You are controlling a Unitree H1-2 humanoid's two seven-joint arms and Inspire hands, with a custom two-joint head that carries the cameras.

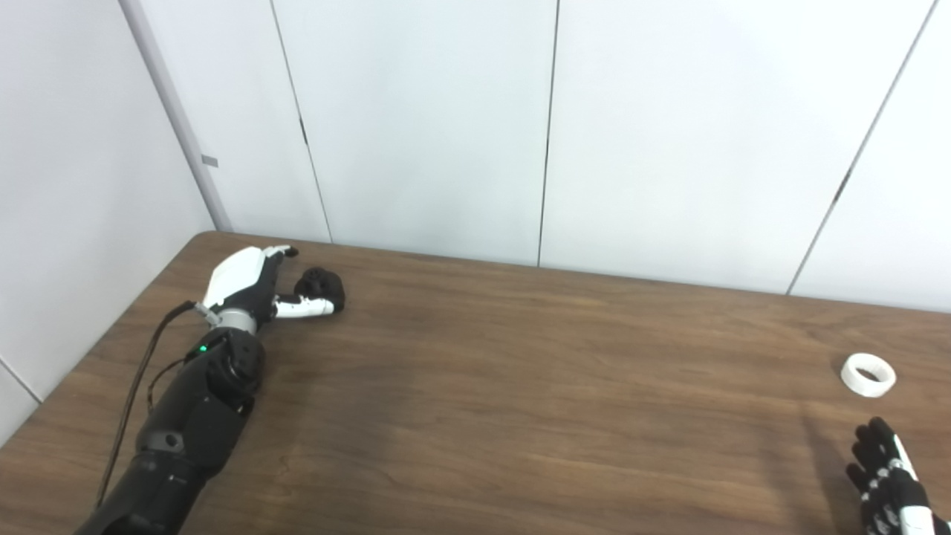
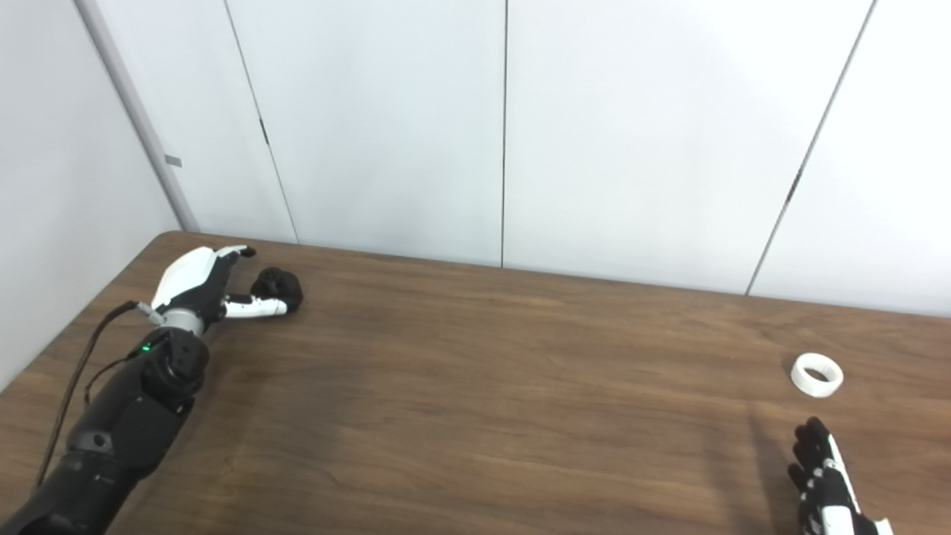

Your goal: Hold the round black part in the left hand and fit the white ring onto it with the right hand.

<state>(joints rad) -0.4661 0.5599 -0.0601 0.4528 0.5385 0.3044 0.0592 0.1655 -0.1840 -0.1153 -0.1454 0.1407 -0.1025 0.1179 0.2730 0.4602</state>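
Reach phase, both pickups not yet made. Left hand [image 1: 249, 286] at the far left corner of the counter [image 1: 520, 416], fingers [image 1: 306, 305] spread and released, thumb side lying against the round black part [image 1: 321, 286], which sits on the wood just beside the palm. No closed grip visible; part apparently cradled between thumb and upper fingers but not lifted.

White ring [image 1: 868, 374] flat on the counter near the right edge, well apart from the black part. Right hand [image 1: 888, 479] low at the bottom right corner, mostly out of view, fingertips pointing up toward the ring and near it, not touching. Fingers seemingly apart and holding nothing.

Step in hand, by judgement: closing the left hand on the black part. Next for the left: wrap around the black part and raise it clear. Next for the right: forward a little, then a pinch across the ring's rim. After both grasps, a long inward travel to bring the pieces together. Risk: ring skidding on the smooth wood if nudged before the pinch.
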